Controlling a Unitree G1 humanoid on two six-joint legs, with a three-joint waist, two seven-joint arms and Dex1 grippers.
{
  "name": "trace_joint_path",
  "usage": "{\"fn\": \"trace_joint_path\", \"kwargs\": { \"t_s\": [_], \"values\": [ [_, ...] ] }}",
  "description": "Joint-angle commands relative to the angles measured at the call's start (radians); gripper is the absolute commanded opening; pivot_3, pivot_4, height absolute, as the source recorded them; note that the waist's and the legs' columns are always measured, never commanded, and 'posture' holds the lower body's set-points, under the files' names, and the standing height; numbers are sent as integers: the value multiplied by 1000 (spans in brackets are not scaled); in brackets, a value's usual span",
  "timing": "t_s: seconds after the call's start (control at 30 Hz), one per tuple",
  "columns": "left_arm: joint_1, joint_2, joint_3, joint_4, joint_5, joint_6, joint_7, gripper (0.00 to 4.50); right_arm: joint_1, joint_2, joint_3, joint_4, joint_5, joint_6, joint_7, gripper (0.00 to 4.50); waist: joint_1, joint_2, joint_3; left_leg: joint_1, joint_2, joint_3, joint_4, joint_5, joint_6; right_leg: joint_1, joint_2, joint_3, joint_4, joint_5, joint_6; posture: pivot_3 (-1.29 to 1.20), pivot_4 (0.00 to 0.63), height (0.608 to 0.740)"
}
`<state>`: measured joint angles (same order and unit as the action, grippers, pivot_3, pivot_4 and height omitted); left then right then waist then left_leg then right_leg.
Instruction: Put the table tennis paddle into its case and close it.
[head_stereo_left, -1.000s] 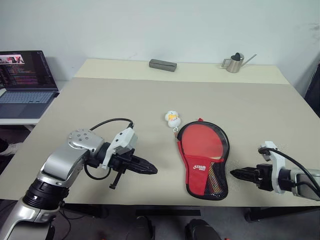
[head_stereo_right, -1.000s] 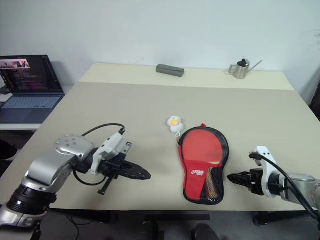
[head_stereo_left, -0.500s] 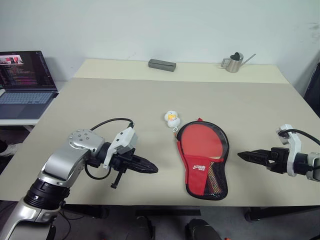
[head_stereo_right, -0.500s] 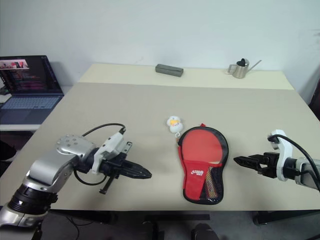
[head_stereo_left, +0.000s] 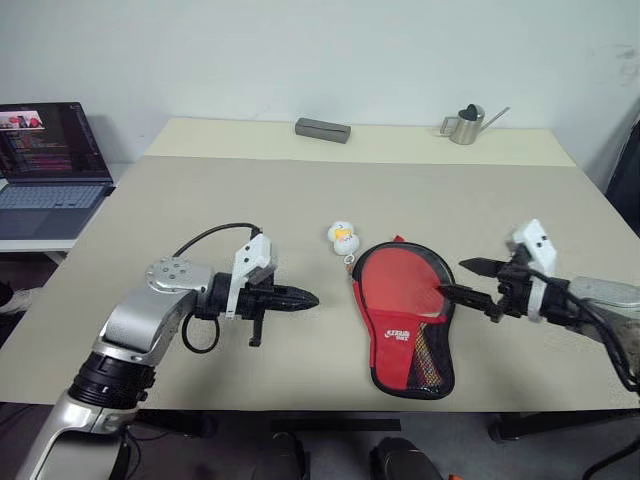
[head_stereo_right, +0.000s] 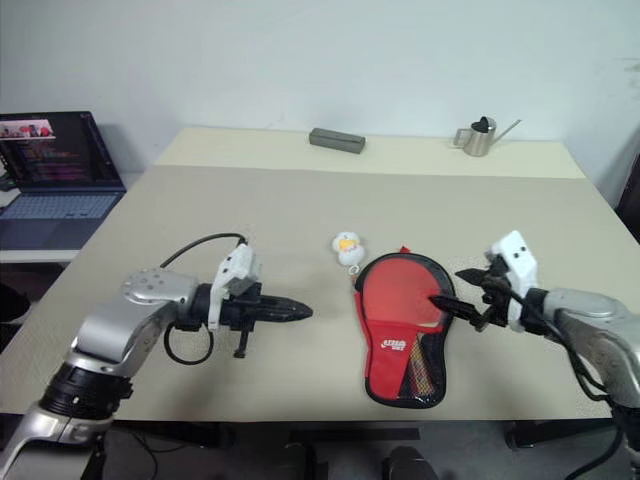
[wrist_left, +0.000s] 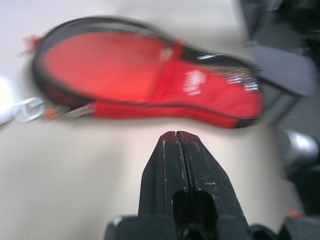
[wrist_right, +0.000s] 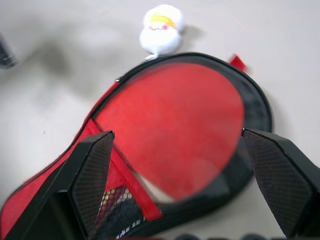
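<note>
The right claw (head_stereo_left: 467, 280) hangs over the right edge of the case with its two black fingers spread wide and nothing gripped between them, tips pointing toward the case's round end. The left claw (head_stereo_left: 308, 298) hovers over the beige table (head_stereo_left: 200, 200) a little to the left of the case, its fingers pressed tight together, empty, aimed at the case's side. Between them lies the paddle-shaped red case with black trim, mesh and a white logo (head_stereo_left: 405, 320), flat on the table, narrow end toward the near edge. The red-rubber table tennis paddle (wrist_right: 177, 127) sits inside it, blade showing through the clear front. A small white-and-yellow charm (head_stereo_left: 344, 237) rests just beyond the case's round end. Farther back stand a grey rectangular block (head_stereo_left: 323, 129) and a small metal watering can (head_stereo_left: 466, 125); an open laptop (head_stereo_left: 48, 155) sits off to the left.
</note>
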<state>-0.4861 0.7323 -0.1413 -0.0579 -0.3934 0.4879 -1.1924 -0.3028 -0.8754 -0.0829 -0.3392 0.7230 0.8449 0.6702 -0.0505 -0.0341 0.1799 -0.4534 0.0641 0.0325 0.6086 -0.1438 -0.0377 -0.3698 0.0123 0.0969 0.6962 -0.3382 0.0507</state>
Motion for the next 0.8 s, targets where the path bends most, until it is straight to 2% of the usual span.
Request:
{"fn": "trace_joint_path", "kwargs": {
  "t_s": [0.03,0.23,0.47,0.67,0.8],
  "values": [
    [-47,-36,51,40,46,-24,120,0,-69,32,50,43,-73,-88,50,4466,0,0,0,0,0,0,0,0,0,0,0,0,0,0,0,0,150,740],
    [-85,-76,79,123,120,-47,268,0,-190,125,169,162,-165,-129,110,4466,0,0,0,0,0,0,1,0,0,0,0,0,1,3,-3,0,150,740],
    [-51,-49,92,41,52,15,202,0,-249,243,281,304,-326,-283,153,4466,0,0,0,0,0,0,0,0,0,-1,0,0,1,3,-3,0,150,740],
    [-38,-42,105,-2,16,52,179,0,-255,305,273,336,-368,-337,167,4466,0,0,0,0,0,0,0,0,0,0,0,-1,2,3,-4,0,150,740],
    [-50,-50,114,-3,3,72,186,0,-255,325,200,300,-333,-343,151,4466,0,0,0,0,0,0,1,0,0,0,0,-1,2,3,-3,0,150,740]
  ]
}}
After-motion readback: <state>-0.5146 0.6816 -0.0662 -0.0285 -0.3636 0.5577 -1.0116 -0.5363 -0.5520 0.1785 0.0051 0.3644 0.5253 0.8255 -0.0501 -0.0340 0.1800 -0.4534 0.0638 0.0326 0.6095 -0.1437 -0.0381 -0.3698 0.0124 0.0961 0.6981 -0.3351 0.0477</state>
